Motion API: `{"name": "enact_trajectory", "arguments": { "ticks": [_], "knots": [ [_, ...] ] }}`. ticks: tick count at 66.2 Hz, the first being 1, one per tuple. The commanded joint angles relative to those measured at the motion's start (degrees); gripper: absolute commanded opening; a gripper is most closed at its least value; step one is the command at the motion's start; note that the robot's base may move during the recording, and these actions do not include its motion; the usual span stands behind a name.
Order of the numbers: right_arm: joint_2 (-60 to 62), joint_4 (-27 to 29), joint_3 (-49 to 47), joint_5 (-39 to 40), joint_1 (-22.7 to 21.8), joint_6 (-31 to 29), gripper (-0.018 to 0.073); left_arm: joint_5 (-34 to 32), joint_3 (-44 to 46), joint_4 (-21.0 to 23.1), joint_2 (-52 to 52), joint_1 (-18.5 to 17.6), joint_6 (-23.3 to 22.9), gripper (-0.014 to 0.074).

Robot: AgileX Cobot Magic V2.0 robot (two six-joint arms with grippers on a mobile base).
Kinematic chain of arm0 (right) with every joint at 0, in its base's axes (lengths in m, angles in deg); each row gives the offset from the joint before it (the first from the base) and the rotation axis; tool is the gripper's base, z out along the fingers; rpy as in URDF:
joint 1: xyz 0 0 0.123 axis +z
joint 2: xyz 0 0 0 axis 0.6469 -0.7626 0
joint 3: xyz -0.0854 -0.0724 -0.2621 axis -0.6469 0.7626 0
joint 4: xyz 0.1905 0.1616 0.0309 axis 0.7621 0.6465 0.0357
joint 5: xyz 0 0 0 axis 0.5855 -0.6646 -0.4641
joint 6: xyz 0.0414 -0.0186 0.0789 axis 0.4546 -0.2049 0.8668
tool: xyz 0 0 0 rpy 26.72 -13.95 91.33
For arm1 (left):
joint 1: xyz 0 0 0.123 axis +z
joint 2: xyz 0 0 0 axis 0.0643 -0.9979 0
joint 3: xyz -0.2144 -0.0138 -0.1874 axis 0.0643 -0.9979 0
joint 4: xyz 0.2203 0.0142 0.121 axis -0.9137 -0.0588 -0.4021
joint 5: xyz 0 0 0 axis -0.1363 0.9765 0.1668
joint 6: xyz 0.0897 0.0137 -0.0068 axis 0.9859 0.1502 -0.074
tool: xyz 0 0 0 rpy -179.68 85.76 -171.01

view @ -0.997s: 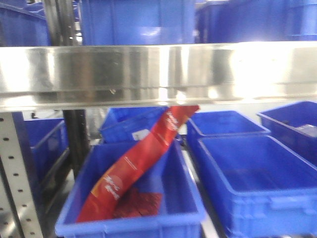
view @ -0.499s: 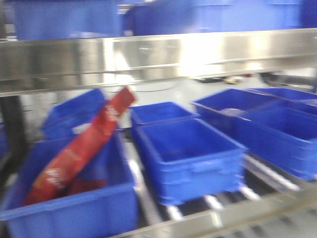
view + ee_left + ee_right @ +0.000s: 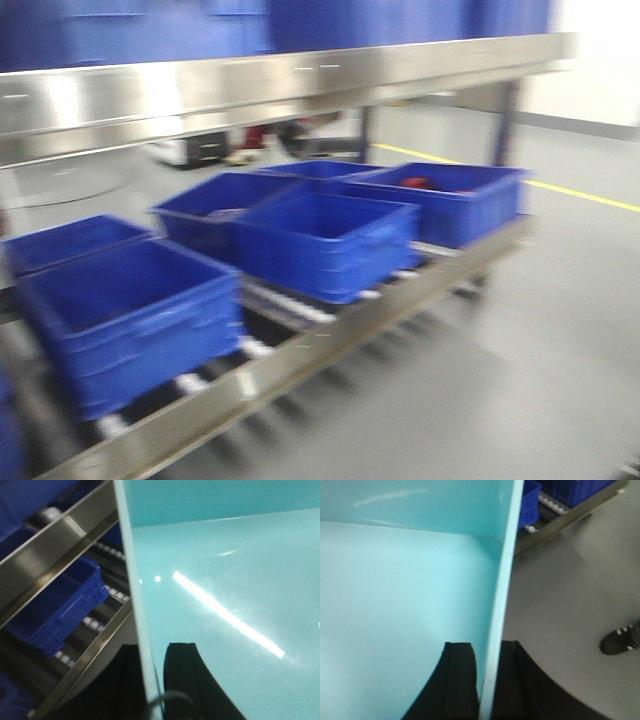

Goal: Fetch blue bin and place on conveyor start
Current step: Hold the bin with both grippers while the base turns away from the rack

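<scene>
The blue bin (image 3: pixel 230 580), a smooth light turquoise tub, fills most of the left wrist view and shows again in the right wrist view (image 3: pixel 405 580). My left gripper (image 3: pixel 152 655) is shut on its left wall, one black finger inside and one outside. My right gripper (image 3: pixel 487 655) is shut on its right wall in the same way. The bin is empty and hangs above the grey floor. The conveyor start is out of view.
A stainless-steel shelf rail (image 3: pixel 280 85) crosses the front view, with several dark blue crates (image 3: pixel 325 240) on a roller rack beneath it. Grey floor (image 3: pixel 540 350) with a yellow line lies to the right. A person's black shoe (image 3: pixel 620 641) stands on the floor right of the bin.
The front view has swung to the right: the crate with the red bag has almost left the frame, and the rack's right end and open floor have come in.
</scene>
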Motion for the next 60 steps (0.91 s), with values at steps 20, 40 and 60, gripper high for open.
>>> {"name": "enact_trajectory", "arguments": {
  "ticks": [20,40,60],
  "knots": [
    [0.5,-1.5,-0.2,1.6,-0.2,-0.9,-0.0153,-2.1,0.6,-0.2,1.3,-0.3,0.8,-0.0111],
    [0.5,-1.5,-0.2,1.6,-0.2,-0.9,-0.0153,-2.1,0.6,-0.2,1.3,-0.3,0.8,-0.0111],
    [0.5,-1.5,-0.2,1.6,-0.2,-0.9,-0.0153,-2.1,0.6,-0.2,1.3,-0.3,0.8,-0.0111]
  ]
}}
